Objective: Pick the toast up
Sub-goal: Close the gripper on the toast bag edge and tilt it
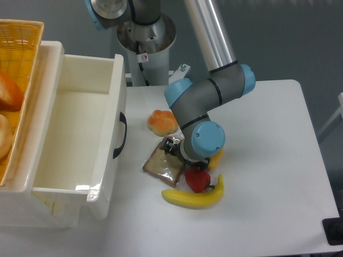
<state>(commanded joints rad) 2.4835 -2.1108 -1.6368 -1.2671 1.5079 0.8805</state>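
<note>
One gripper low over the toast, fingers mostly hidden under the wrist, spread open. Toast flat on the bench, beside a bun, strawberry and banana.
</note>
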